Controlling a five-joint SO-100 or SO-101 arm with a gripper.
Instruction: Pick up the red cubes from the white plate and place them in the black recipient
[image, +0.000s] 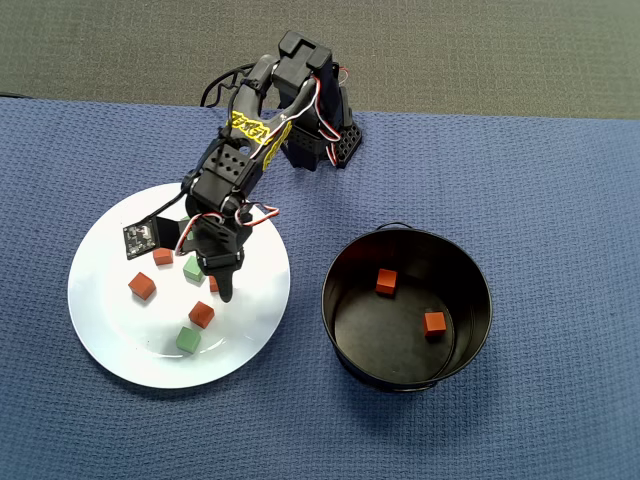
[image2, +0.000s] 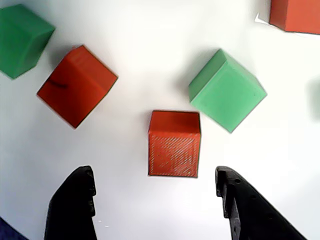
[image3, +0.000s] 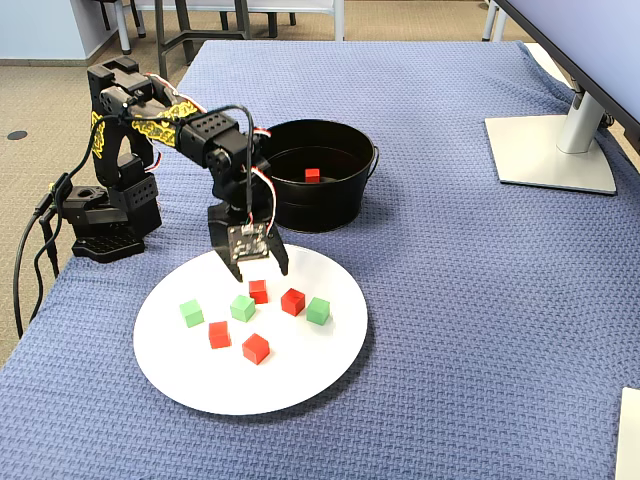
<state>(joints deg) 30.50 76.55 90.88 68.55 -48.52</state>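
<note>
Two red cubes (image: 386, 282) sit in black pot (image: 470, 340). End effector (image2: 157, 200) hangs w/ fingers apart over white plate (image2: 125, 30), straddling another red cube (image2: 174, 145).

The arm (image3: 190, 130) is made of black plastic parts with blocky motor housings at the joints. Yellow markings with a black pattern run along the upper link (image: 255, 127). Thin red and white wires (image: 262, 214) loop beside the joints, and a thicker black cable (image3: 30, 250) leaves the base (image3: 105, 215), which has rows of small holes. A small dark circuit board (image: 141, 238) sits at the wrist. The end effector (image2: 155, 200) has two matte black fingers (image2: 75, 205) with rounded, slightly rough tips.
</note>
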